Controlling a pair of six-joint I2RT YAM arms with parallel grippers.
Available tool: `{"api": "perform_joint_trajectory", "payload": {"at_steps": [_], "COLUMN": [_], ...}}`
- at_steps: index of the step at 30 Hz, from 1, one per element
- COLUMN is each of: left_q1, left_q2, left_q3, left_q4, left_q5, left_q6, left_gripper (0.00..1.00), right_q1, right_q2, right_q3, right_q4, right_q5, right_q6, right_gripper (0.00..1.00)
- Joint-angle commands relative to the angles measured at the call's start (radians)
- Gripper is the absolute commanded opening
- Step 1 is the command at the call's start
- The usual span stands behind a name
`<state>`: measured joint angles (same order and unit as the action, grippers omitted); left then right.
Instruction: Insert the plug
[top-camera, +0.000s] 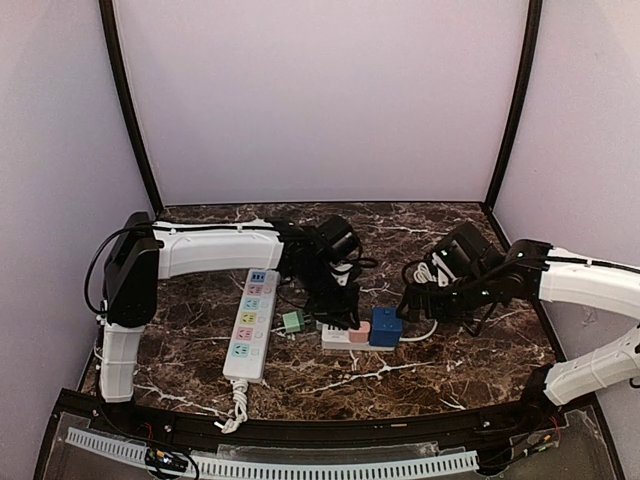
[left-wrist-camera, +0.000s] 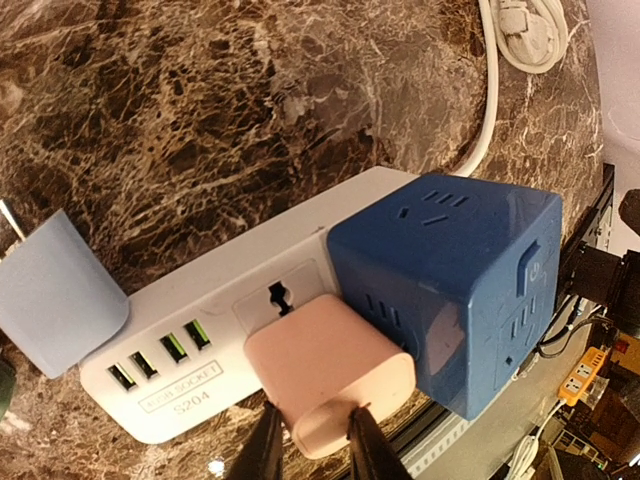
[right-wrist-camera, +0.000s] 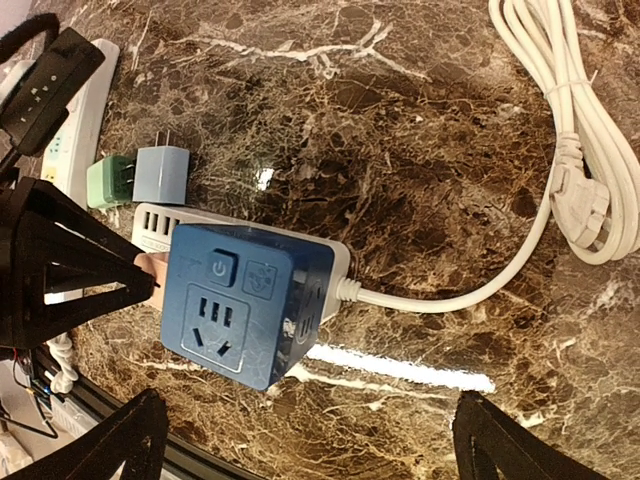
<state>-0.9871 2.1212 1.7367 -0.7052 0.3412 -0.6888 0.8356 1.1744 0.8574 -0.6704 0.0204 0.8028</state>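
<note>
Here the left arm (top-camera: 215, 248) reaches from its base across the marble tabletop (top-camera: 450, 370) toward the middle, with its wrist bent down over a short white power strip (left-wrist-camera: 200, 330). The left fingers (left-wrist-camera: 366, 445) stand narrow at the near end of the pink plug (left-wrist-camera: 325, 375). The pink plug sits against the top face of the strip, just past an uncovered socket and touching the side of a blue cube adapter (left-wrist-camera: 450, 290) that stands on the same strip. Whether its prongs are fully home cannot be told. The right arm (top-camera: 585, 280) comes in low from the right, its wrist aimed at the cube. The right fingers (right-wrist-camera: 120, 440) are spread wide, hold nothing and hang just short of the cube without touching it. A grey-blue adapter (right-wrist-camera: 162, 175) and a green adapter (right-wrist-camera: 108, 183) lie together beside the strip's far end. A long white power strip (top-camera: 250, 325) lies well to the left, and a coiled white cord (right-wrist-camera: 590, 130) runs from the short strip toward the right.
</note>
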Motion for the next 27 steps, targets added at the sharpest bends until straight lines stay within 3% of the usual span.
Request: {"api": "perform_joint_trajectory", "payload": {"at_steps": [1, 12, 17, 27], "left_q1": [-0.024, -0.087, -0.094, -0.081], "left_q2": [0.13, 0.298, 0.316, 0.169], "left_q3": [0.013, 0.266, 0.328, 0.346], "left_q4": [-0.077, -0.095, -0.119, -0.147], "left_q5": [-0.047, 0.08, 0.061, -0.08], "left_q6": [0.038, 0.101, 0.127, 0.168], "left_gripper": [0.23, 0.23, 0.25, 0.49], "right_q1": [-0.009, -0.012, -0.013, -0.013], "right_q2": [-0.016, -0.091, -0.158, -0.204], "right_q3": [0.069, 0.11, 0.103, 0.159], "right_q4": [-0.056, -0.188, -0.223, -0.223], "right_q5": [0.067, 0.162, 0.186, 0.233], "right_q6": [-0.039, -0.021, 0.006, -0.09], "right_gripper": [0.99, 0.99, 0.99, 0.99]}}
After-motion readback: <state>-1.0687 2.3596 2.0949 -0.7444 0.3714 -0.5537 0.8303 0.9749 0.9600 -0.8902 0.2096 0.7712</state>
